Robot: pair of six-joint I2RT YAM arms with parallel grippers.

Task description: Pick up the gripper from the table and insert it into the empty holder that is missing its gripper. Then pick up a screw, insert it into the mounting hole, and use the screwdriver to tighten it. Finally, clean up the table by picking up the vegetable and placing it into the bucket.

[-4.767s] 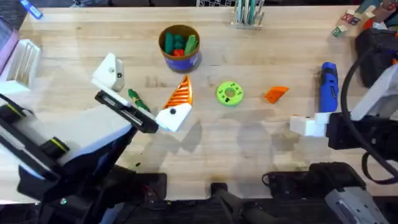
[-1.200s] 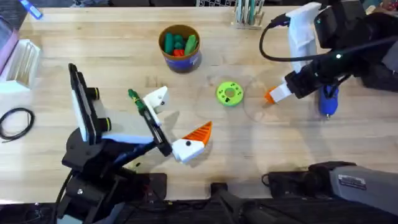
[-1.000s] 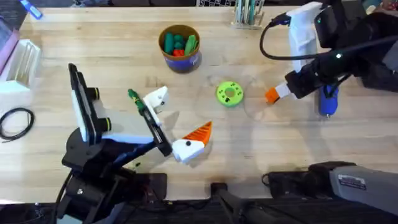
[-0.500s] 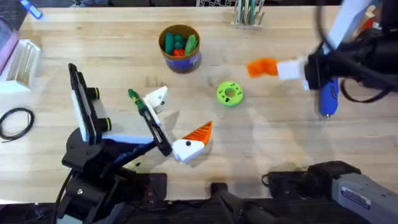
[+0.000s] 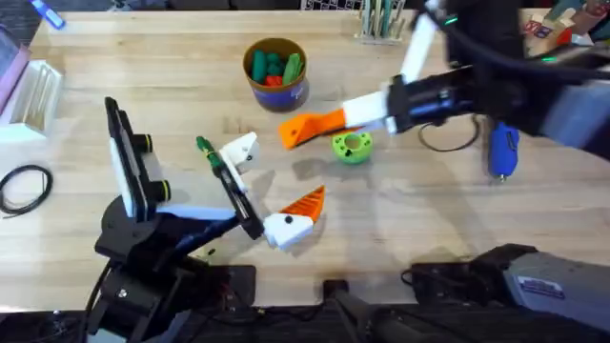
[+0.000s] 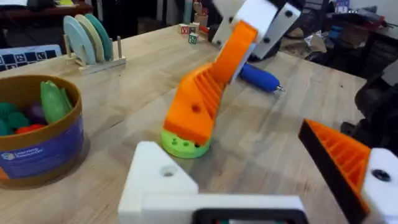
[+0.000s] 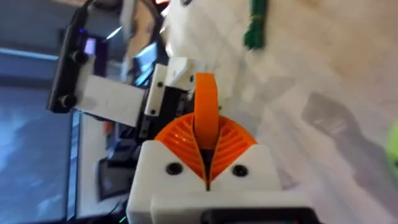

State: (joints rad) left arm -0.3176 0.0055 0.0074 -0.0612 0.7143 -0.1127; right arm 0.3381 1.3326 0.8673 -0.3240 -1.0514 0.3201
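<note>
Gripper [image 5: 310, 127], the loose orange ribbed wedge, hangs above the table, pinched between the closed fingers of the right claw [image 5: 335, 119], just beside the green disc [image 5: 352, 146] and in front of the bucket [image 5: 275, 71]. The step in hand looks like the carry toward the empty holder [image 5: 238, 151], the bare white jaw of the left claw [image 5: 267, 191], whose jaws stand apart with the other jaw keeping its orange finger [image 5: 306, 202]. Next the wedge must be lined up with that block's slot and slid in. The slot itself is hard to make out, and no screw can be picked out. The vegetable [image 5: 204, 146] lies beside the holder; the screwdriver [image 5: 502, 150] rests well to the right.
</note>
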